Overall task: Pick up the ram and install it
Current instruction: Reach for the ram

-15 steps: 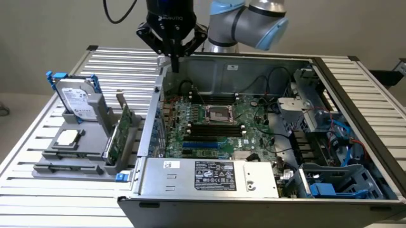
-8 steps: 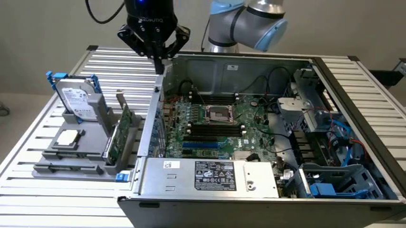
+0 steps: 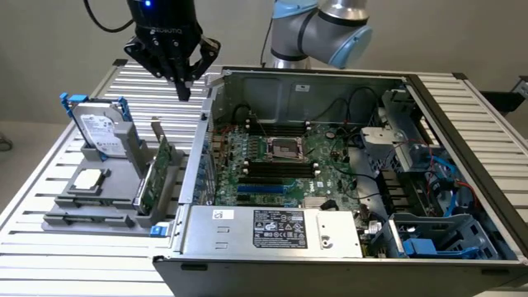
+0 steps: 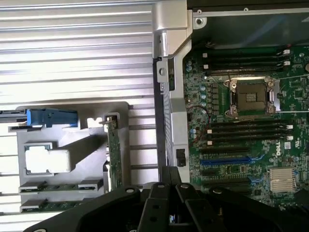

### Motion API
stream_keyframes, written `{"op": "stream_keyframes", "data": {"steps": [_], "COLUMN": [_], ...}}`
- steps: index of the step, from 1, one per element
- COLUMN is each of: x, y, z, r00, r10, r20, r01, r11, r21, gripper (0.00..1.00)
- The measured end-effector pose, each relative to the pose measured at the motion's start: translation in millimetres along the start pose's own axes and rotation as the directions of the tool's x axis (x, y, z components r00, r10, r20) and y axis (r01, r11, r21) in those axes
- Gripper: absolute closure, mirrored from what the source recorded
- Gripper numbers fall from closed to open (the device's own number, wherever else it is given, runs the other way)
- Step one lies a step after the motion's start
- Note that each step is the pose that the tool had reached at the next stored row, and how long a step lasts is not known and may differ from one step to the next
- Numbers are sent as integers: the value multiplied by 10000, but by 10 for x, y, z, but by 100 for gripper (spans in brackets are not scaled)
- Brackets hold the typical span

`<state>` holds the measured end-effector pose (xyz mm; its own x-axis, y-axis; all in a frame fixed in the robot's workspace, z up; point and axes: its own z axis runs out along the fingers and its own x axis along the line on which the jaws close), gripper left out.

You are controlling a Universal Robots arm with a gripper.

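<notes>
The slatted counter point(image 3: 66, 266) carries an open case point(image 3: 297, 93) with its motherboard point(image 3: 330, 164) exposed. Beside it, on the exterior view's left, sits a grey holder point(image 3: 115, 185). In the holder a drive point(image 3: 101, 133) and a green card point(image 3: 157, 173) stand upright. The ram point(image 4: 60, 186) lies flat in a slot at the holder's edge, with a second such stick just beside it. The hand point(image 3: 183, 93) hangs clenched and empty above the counter, between holder and case, well apart from the ram.
</notes>
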<state>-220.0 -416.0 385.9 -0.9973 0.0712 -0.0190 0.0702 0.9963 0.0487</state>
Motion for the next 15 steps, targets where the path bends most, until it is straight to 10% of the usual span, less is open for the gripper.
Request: {"op": "stream_keyframes", "data": {"steps": [15], "x": [530], "y": [-193], "z": [120], "r00": [10000], "r10": [4], "r20": [-96], "r01": [-4], "r11": [10000], "r21": [19], "gripper": [89]}}
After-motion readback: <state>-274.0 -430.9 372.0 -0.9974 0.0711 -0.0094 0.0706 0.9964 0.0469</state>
